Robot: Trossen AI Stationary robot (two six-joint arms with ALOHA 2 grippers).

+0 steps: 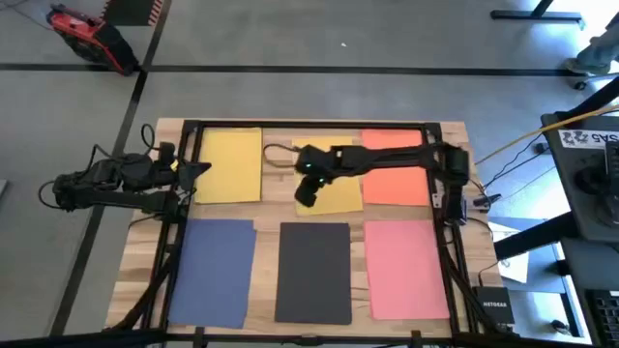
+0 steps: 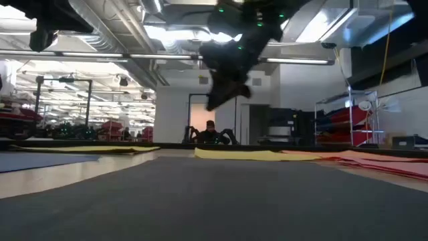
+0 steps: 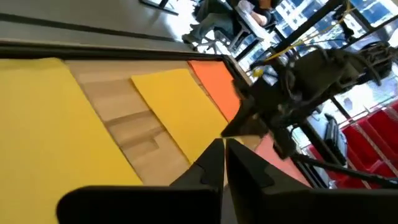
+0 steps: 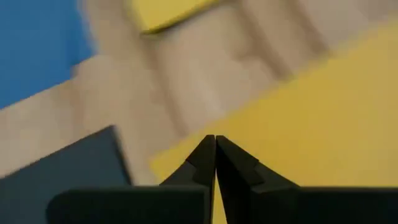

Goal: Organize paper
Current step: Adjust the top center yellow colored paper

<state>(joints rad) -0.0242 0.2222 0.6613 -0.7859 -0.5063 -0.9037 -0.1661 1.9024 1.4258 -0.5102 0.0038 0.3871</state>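
Hovering right gripper, apparently paper-free

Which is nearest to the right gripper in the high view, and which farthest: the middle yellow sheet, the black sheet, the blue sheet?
From the right gripper:
1. Middle yellow sheet, directly beneath it.
2. Black sheet, front centre.
3. Blue sheet, front left.

Yellow, orange, blue, dark grey and pink paper on pale wood table.

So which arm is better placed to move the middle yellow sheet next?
The right. Its gripper hangs over the middle yellow sheet with fingers shut, while the left gripper, also shut, sits at the table's left edge by the other yellow sheet.
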